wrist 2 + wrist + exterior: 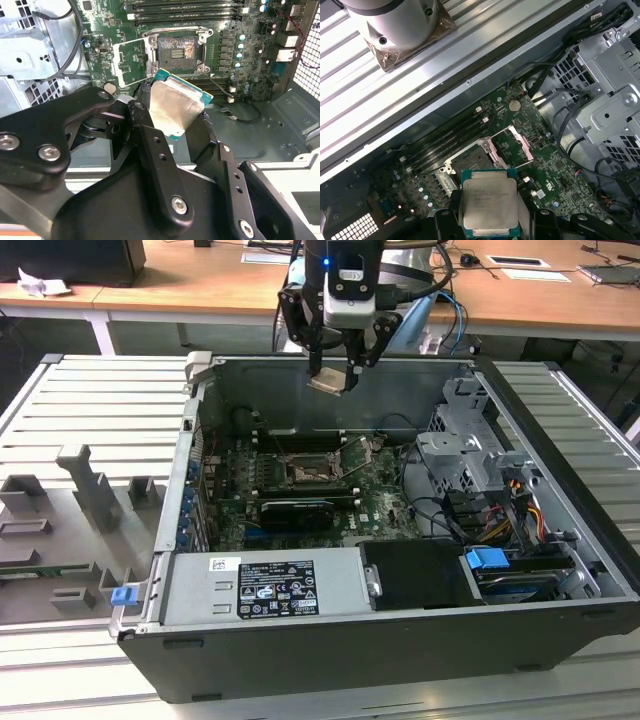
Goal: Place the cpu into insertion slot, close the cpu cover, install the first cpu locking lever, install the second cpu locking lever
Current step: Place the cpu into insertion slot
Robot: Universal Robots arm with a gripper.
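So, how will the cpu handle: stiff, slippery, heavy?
Probably stiff: the cpu is a flat plate with a metal lid and shows no bend in the gripper. Perhaps slippery, since that lid looks smooth and the hold is on its thin edges. Likely light: thin, and small beside the motherboard.

The cpu, a thin square chip with a silver top and green edges, is held up in the end effector, well apart from the insertion slot. This dark square socket lies uncovered. The cpu cover, a metal frame, is swung open beside it.
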